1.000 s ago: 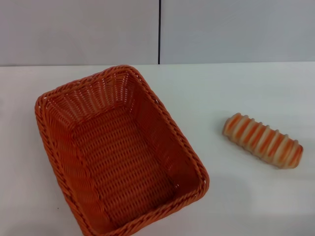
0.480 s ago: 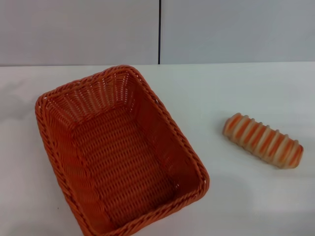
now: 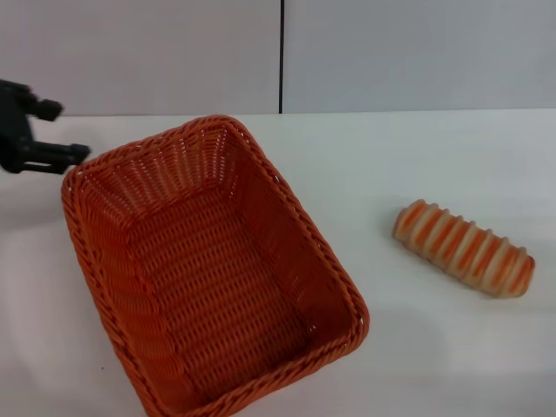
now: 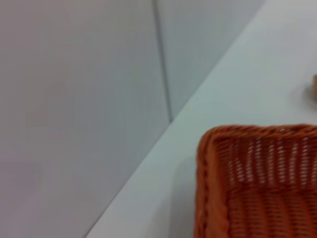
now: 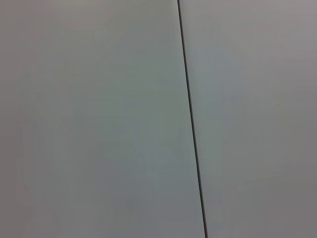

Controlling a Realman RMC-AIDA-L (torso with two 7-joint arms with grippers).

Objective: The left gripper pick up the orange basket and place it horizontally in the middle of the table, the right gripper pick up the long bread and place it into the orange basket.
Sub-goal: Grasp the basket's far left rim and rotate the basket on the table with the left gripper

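The left hand is newly entering at upper left, fingers apart, hovering beside the orange basket's far corner.

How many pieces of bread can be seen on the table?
1. The long bread lies on the table, to the right of the orange basket, apart from it. The basket's inside shows no bread.

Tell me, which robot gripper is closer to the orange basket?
Left. The left gripper hovers just beside the orange basket at its far-left corner; the right gripper is out of sight.
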